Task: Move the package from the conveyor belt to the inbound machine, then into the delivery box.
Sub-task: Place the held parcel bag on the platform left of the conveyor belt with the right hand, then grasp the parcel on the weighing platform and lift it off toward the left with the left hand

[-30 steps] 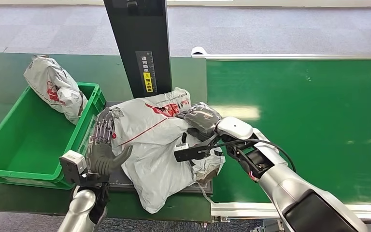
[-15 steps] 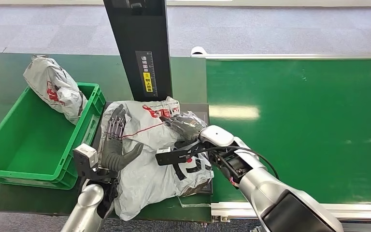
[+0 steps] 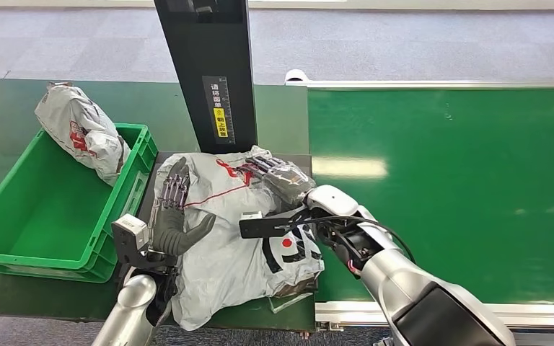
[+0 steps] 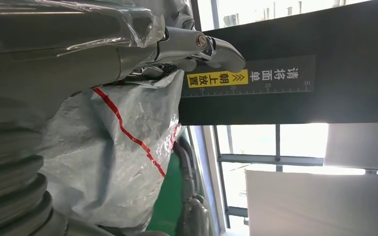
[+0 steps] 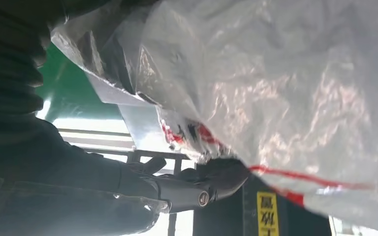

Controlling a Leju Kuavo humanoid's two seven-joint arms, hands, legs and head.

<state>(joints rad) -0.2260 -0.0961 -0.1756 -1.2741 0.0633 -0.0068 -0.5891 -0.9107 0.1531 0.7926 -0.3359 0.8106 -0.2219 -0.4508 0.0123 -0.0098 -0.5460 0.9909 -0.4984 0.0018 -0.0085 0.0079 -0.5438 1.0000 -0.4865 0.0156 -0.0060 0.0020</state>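
Observation:
The package (image 3: 231,245), a grey plastic mailer with red lines and print, lies on the dark plate (image 3: 299,160) of the inbound machine, at the foot of its black post (image 3: 205,72). Its near end hangs over the table's front edge. My left hand (image 3: 169,213) stands against the package's left side, fingers apart and pointing away from me. My right hand (image 3: 281,180), wrapped in clear film, lies flat on the package's far right top. In the left wrist view the package (image 4: 113,147) sits beside my fingers (image 4: 197,46). In the right wrist view the package (image 5: 285,98) lies over my stretched fingers (image 5: 187,189).
A green delivery box (image 3: 43,209) stands left of the plate, with a second grey package (image 3: 79,133) leaning on its far rim. The green conveyor belt (image 3: 447,187) stretches to the right, edged by a silver rail (image 3: 404,310) along its front.
The package has shifted slightly leftward on the machine's plate. My right hand moved left with it; my left hand moved right against its left side.

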